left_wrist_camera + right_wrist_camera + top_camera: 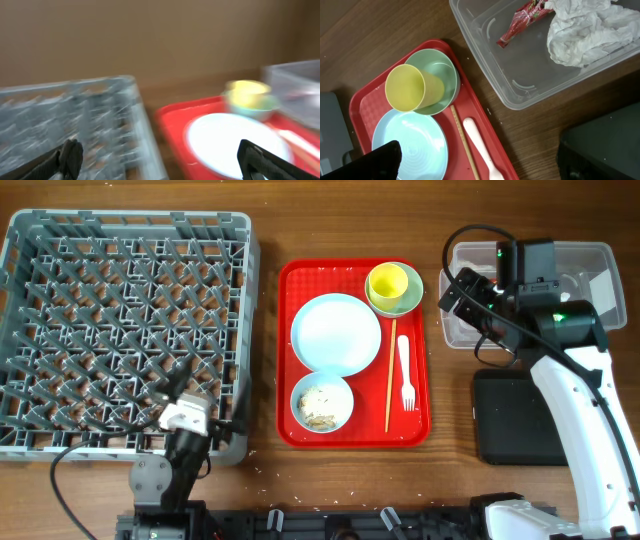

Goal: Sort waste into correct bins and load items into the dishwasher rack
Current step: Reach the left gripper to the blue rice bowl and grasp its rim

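Both left claw (162,159) and right claw (480,161) are spread wide, nothing gripped. Yellow cup (412,87) is judged light, stiff, slippery; best pinched at the rim.

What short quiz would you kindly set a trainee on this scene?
1. True or false: the snack wrapper lies inside the clear tub.
2. What holds the yellow cup? A) green bowl B) blue plate C) dishwasher rack
3. Fill in: the food scraps sit in the whitish ___.
Key: 1 true; 2 A; 3 bowl, the whitish bowl.
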### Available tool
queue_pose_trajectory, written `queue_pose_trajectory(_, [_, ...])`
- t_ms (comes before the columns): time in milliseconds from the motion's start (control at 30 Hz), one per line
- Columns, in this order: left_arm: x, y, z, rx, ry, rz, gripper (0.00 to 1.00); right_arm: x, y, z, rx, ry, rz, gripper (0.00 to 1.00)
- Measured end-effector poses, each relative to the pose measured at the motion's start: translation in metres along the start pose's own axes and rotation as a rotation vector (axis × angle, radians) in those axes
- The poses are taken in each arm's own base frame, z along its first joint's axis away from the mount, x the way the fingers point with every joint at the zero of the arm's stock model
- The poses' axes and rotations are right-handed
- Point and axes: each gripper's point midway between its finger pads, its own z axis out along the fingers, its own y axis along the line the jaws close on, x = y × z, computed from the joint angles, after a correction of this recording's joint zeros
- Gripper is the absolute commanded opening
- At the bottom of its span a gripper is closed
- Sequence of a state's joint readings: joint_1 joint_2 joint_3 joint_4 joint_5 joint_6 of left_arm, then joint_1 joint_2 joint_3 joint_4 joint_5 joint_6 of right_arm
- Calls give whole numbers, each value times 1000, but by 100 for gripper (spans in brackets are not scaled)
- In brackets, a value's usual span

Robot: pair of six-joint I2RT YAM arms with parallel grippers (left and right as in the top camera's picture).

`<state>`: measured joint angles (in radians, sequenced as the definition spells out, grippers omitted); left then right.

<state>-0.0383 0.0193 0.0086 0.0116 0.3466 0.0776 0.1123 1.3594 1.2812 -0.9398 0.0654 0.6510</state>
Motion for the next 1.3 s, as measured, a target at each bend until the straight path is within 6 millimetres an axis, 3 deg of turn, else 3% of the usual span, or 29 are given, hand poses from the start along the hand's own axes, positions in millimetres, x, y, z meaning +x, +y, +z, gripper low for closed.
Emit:
queue_pose_trajectory(100, [-11, -54, -9, 318, -49, 26, 100, -1, 0, 0, 1, -3, 0, 100])
queue_pose_trajectory(167, [-35, -99, -34, 607, -171, 126, 100, -1, 0, 0, 3, -3, 0, 100])
queue_pose_trajectory(267, [-78, -127, -69, 766, -393, 309, 100, -1, 0, 0, 4, -7, 1, 100])
queue_pose_trajectory(333, [-89, -129, -76, 779, -421, 283, 99, -1, 0, 0, 4, -7, 0, 100])
queue_pose_trajectory(500, [-89, -112, -47, 713, -134, -68, 100, -2, 0, 0, 2, -9, 0, 100])
queue_pose_trajectory(667, [-138, -97, -7, 688, 135, -277, 100, -2, 0, -1, 1, -10, 1, 100])
queue_pose_trajectory(800, [-153, -102, 12, 838, 162, -300, 100, -2, 0, -1, 1, -10, 1, 100])
queue_pose_trajectory(933, [-139, -99, 30, 858, 269, -462, 100, -3, 0, -1, 1, -11, 1, 100])
queue_pose_trajectory(1033, [-98, -90, 47, 609, 514, -626, 100, -3, 0, -1, 1, -10, 1, 100])
queue_pose_trajectory(1133, [-70, -92, 50, 356, 707, -501, 100, -3, 0, -1, 1, -11, 1, 100])
queue_pose_trajectory(1200, [-75, -98, 57, 276, 699, -367, 100, -3, 0, -1, 0, -11, 1, 100])
queue_pose_trajectory(1300, [-79, -136, 56, 330, 679, -240, 100, -3, 0, -1, 1, -11, 1, 100])
